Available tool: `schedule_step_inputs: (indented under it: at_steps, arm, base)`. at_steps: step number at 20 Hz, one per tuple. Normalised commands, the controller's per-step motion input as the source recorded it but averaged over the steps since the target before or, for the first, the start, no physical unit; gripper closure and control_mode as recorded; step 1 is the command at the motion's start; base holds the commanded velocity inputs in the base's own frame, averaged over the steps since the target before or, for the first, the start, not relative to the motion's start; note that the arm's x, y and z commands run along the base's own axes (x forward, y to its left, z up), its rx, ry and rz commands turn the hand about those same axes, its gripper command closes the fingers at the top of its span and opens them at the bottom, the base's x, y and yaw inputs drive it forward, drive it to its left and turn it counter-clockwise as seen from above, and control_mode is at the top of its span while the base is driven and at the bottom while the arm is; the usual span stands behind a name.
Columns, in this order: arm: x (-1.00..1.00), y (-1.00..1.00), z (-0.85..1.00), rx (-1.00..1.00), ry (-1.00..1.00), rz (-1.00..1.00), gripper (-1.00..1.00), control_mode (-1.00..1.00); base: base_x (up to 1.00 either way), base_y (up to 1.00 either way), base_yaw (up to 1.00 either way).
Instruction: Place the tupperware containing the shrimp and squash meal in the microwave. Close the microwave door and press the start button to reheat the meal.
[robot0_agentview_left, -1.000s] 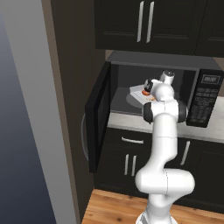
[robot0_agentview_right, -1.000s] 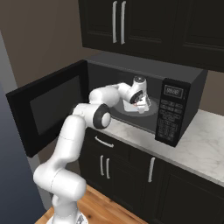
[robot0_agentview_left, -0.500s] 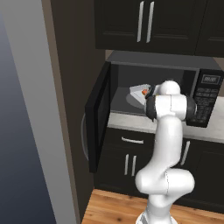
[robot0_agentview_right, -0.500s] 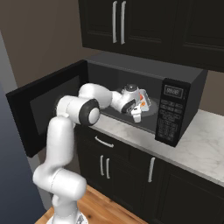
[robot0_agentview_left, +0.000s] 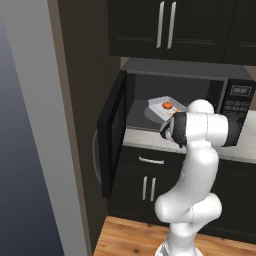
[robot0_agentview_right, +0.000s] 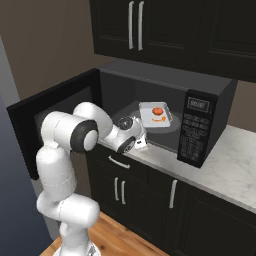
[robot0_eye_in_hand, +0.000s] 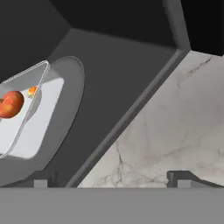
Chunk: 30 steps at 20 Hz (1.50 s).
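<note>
The tupperware (robot0_agentview_right: 155, 114) lies on the glass turntable (robot0_eye_in_hand: 59, 131) inside the microwave (robot0_agentview_right: 200, 95), holding the round red-orange lump (robot0_eye_in_hand: 11, 104) and the thin orange strip (robot0_agentview_right: 159, 119). It also shows at the cavity's middle in the left base view (robot0_agentview_left: 165, 106). The microwave door (robot0_agentview_left: 112, 137) stands wide open, swung out to the left. My gripper (robot0_agentview_right: 142, 145) hangs just outside the cavity's front edge, over the counter, below and in front of the tray. Its fingertips (robot0_eye_in_hand: 41, 181) stand far apart, open, with nothing between them.
The keypad panel (robot0_agentview_right: 195, 129) sits on the microwave's right side. Marble counter (robot0_eye_in_hand: 175, 122) runs under and to the right of it. Dark upper cabinets (robot0_agentview_left: 165, 25) hang above, lower cabinets (robot0_agentview_right: 150, 200) stand below. A grey wall edge, with a plain dark blue area beyond it, fills the left.
The arm has drawn back out of the microwave cavity, its hand dropping to the front edge. The tupperware stays behind on the turntable, no longer held.
</note>
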Motion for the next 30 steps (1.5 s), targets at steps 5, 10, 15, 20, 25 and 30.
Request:
schedule_step_inputs:
  at_steps: [5,10,15,20,25,30]
  arm:
    - [-1.0,0.0,0.61,-0.08,-0.09,0.06,-1.0,-1.0]
    - [-0.86,0.0,0.78,-0.03,0.0,0.1,-1.0,-1.0]
    - [-0.69,0.0,1.0,0.0,0.01,0.14,-1.0,-1.0]
    - [-0.58,0.0,1.0,-0.01,0.15,0.15,-1.0,-1.0]
    - [-0.46,0.0,1.0,-0.01,0.26,0.15,-1.0,-1.0]
    - [-0.43,0.11,0.8,-0.03,0.36,0.11,-1.0,-1.0]
  base:
    - [0.0,0.0,0.0]
    - [0.0,0.0,0.0]
    - [0.0,0.0,0.0]
    - [0.0,0.0,0.0]
    - [0.0,0.0,0.0]
    - [0.0,0.0,0.0]
